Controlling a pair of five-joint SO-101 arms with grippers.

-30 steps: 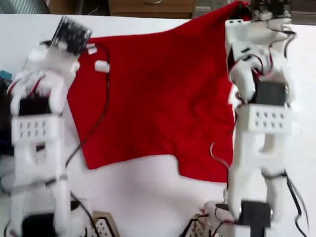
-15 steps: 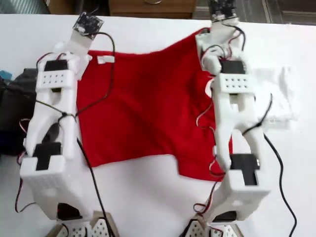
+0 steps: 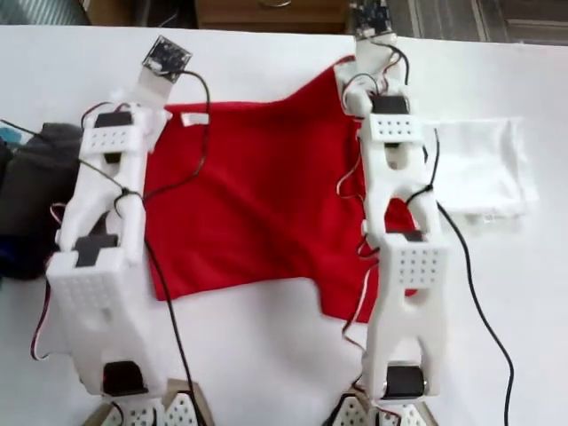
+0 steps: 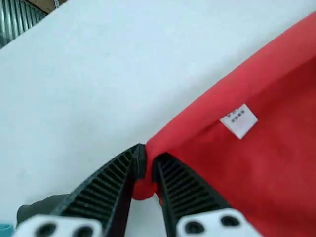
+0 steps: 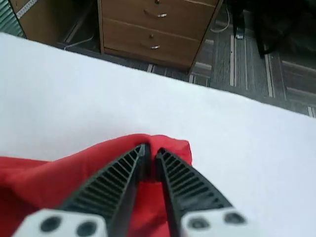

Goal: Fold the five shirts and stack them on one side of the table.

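A red shirt (image 3: 257, 204) lies spread over the middle of the white table (image 3: 266, 355), its white label (image 4: 238, 120) near the far left corner. My left gripper (image 3: 156, 114) is shut on that far left corner, and in the left wrist view the black fingers (image 4: 116, 182) pinch the red hem (image 4: 146, 163). My right gripper (image 3: 348, 73) is shut on the far right corner, a small red fold (image 5: 170, 148) poking past the fingertips in the right wrist view. A folded white shirt (image 3: 484, 169) lies flat to the right of the right arm.
A dark grey and black heap of clothes (image 3: 35, 191) sits at the table's left edge beside the left arm. Wooden drawers (image 5: 158, 22) stand on the floor beyond the far edge. Bare tabletop (image 4: 98, 74) stretches along the far side and near the arm bases.
Both arms have dropped lower and drawn back. The right gripper carried the shirt's far right corner leftward and nearer, and the arms' movement uncovered the white shirt on the right and the dark heap on the left.
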